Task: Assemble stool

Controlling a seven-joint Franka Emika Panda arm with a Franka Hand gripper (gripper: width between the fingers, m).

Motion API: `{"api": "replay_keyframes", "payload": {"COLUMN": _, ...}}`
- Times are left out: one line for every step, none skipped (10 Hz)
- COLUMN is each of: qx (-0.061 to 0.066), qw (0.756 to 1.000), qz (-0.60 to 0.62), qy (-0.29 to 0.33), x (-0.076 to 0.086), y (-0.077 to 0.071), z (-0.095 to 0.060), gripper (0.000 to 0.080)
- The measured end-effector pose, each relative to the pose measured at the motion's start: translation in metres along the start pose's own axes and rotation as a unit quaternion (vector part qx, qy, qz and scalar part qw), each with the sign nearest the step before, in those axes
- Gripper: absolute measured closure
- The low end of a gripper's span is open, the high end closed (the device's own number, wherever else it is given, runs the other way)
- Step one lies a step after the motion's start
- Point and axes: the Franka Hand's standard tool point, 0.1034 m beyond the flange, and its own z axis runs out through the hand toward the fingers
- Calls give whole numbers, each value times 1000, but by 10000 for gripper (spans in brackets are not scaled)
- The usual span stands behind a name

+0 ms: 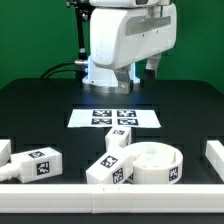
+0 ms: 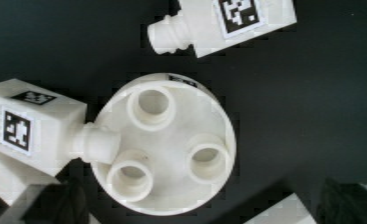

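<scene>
The round white seat disc (image 1: 155, 162) lies near the front of the table, with three round sockets facing up in the wrist view (image 2: 162, 145). One tagged leg (image 1: 108, 168) lies against it on the exterior view's left and touches its rim in the wrist view (image 2: 29, 120). A second leg (image 1: 118, 137) lies just behind the seat and also shows in the wrist view (image 2: 224, 25). A third leg (image 1: 35, 165) lies further to the exterior view's left. My gripper (image 2: 183, 218) hangs high above the seat, its dark fingers (image 2: 20, 200) spread wide, open and empty.
The marker board (image 1: 115, 117) lies flat in the middle of the black table, in front of the robot base (image 1: 120, 45). White rails run along the front edge (image 1: 110, 190) and at the exterior view's right (image 1: 213, 155). Another white part (image 1: 3, 152) sits at the far left edge.
</scene>
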Motion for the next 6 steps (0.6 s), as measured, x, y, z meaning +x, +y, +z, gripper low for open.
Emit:
{"api": "replay_keyframes", "payload": {"qx": 3, "qw": 1000, "qz": 2, "qy": 3, "x": 1, "y": -1, "z": 0, "gripper": 150}}
{"api": "replay_keyframes", "payload": {"qx": 3, "qw": 1000, "qz": 2, "qy": 3, "x": 1, "y": -1, "z": 0, "gripper": 150}}
{"api": "replay_keyframes", "payload": {"qx": 3, "qw": 1000, "qz": 2, "qy": 3, "x": 1, "y": -1, "z": 0, "gripper": 150}}
{"api": "replay_keyframes", "payload": {"qx": 3, "qw": 1000, "qz": 1, "qy": 3, "x": 0, "y": -1, "z": 1, "gripper": 150}}
{"api": "replay_keyframes", "payload": {"qx": 3, "qw": 1000, "qz": 1, "qy": 3, "x": 0, "y": -1, "z": 1, "gripper": 150}}
{"api": "replay_keyframes", "payload": {"qx": 3, "qw": 1000, "qz": 1, "qy": 3, "x": 0, "y": -1, "z": 1, "gripper": 150}}
